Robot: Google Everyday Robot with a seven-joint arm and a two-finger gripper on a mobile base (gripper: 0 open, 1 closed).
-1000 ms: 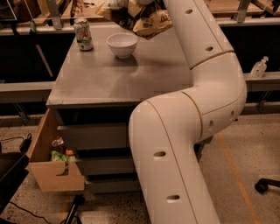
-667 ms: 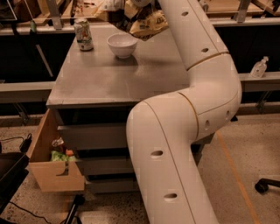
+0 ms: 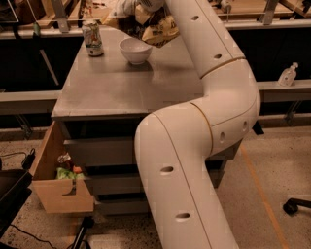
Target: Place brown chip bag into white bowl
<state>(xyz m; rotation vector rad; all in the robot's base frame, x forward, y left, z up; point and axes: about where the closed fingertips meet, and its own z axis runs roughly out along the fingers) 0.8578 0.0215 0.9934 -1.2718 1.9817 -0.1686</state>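
The gripper [image 3: 145, 6], at the view's 12 o'clock edge, is clamping its fingers onto the top of the large, crumpled, golden-brown chip bag [image 3: 158, 29] of foil. The bag is hanging clear of the grey tabletop [image 3: 112, 87], at 1 o'clock from the small round glossy white bowl [image 3: 135, 50]. Being wider than the bowl, the bag needs centring toward 7 o'clock. It should be released low so it settles rather than toppling off or nudging the green-and-white drink can [image 3: 92, 38] at the bowl's 10 o'clock.

Gripper [image 3: 146, 4] at top edge, above white bowl [image 3: 135, 49], mostly cut off; brown chip bag [image 3: 163, 32] upper pt hidden behind it.
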